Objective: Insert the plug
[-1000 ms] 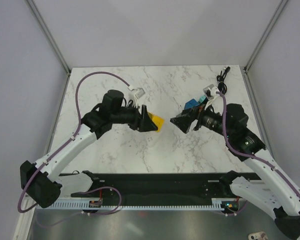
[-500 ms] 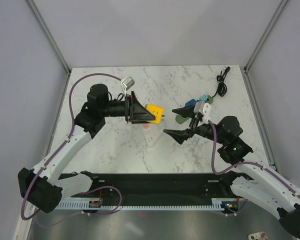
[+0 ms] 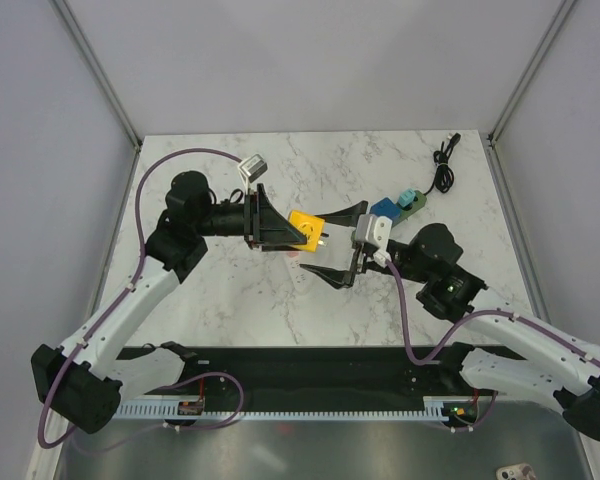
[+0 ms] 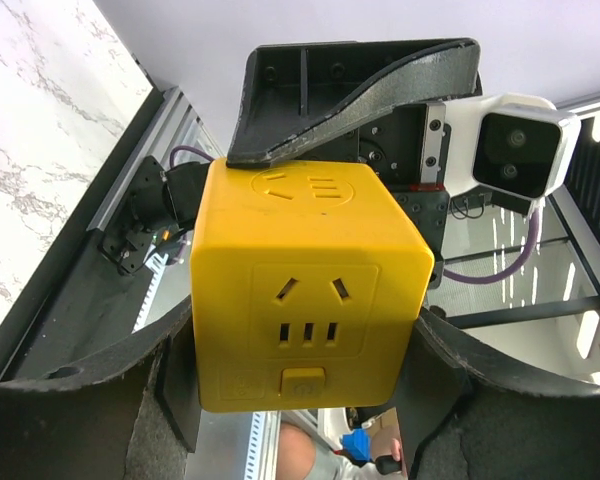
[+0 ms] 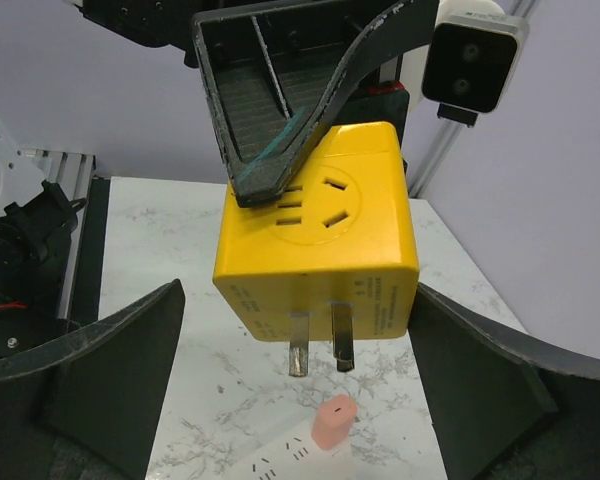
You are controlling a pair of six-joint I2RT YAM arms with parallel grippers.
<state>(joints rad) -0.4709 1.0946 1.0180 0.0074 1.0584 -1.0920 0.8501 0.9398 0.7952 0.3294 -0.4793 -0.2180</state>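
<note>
L gripper (image 3: 292,232) holds yellow cube plug (image 4: 305,290) up in the air; R gripper (image 3: 338,243) is wide open, empty.
Prongs (image 5: 320,355) need to point straight down, lined up w/ white power strip (image 5: 272,464) holes.

And here's the count: two grippers, left gripper (image 3: 298,232) and right gripper (image 3: 318,246), one yellow cube plug (image 3: 307,229), one white socket strip (image 5: 300,455), one blue block (image 3: 385,209), one green block (image 3: 410,198), one black cable (image 3: 444,165).
</note>
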